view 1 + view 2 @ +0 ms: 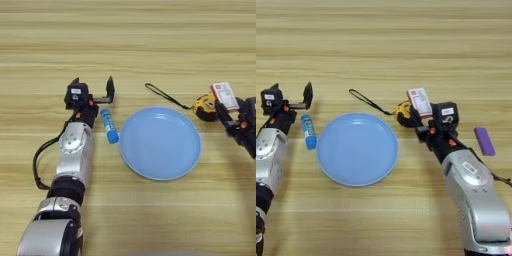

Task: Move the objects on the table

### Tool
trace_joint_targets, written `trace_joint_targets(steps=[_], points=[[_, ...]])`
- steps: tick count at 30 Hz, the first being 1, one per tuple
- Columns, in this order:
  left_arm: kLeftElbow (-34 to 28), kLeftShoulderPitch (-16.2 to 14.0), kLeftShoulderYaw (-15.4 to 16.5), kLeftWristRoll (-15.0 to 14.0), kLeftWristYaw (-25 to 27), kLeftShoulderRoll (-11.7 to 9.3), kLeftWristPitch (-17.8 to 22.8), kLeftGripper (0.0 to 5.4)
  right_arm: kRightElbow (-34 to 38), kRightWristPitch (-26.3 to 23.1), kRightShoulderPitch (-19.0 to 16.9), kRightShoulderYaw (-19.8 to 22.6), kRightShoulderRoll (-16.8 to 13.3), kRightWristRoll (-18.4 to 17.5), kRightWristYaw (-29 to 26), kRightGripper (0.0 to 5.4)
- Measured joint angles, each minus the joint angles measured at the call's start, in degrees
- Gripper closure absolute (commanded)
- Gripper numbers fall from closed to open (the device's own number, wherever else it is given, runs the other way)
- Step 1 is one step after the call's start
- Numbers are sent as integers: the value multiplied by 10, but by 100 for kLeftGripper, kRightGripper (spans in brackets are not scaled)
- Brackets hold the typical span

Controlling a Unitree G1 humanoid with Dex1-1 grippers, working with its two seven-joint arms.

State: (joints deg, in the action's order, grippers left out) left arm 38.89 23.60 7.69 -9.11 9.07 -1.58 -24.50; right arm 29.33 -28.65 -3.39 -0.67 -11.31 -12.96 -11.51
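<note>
The right end effector [420,116] is closed on the red-and-white box [420,101], just beside the tape measure [403,113]. The box should be carried level to the blue plate [357,148]. The left end effector [93,90] is spread wide beside the glue stick [109,126]; the purple block [484,141] lies apart on the desk [384,40].

Blue plate [160,142] mid-table; bare wood beyond

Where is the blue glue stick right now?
The glue stick lies flat on the table, on the robot's left, just left of the blue plate, and beside the left gripper, whose fingers are spread open.
</note>
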Motion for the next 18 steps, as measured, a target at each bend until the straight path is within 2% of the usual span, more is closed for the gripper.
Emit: trace_joint_targets(steps=[3, 9, 14, 18], points=[[0, 0, 0, 0, 0, 0, 0, 0, -10, -5, 3, -60, 21, 13, 0, 329], [0, 0, -1, 0, 0, 1, 0, 0, -52, -2, 2, -128, 45, 36, -1, 329], [-1, 0, -1, 0, 0, 2, 0, 0, -99, 11, 3, -164, 63, 50, -1, 329], [-1, 0, -1, 0, 0, 2, 0, 0, -131, 25, 4, -174, 70, 63, -1, 329]])
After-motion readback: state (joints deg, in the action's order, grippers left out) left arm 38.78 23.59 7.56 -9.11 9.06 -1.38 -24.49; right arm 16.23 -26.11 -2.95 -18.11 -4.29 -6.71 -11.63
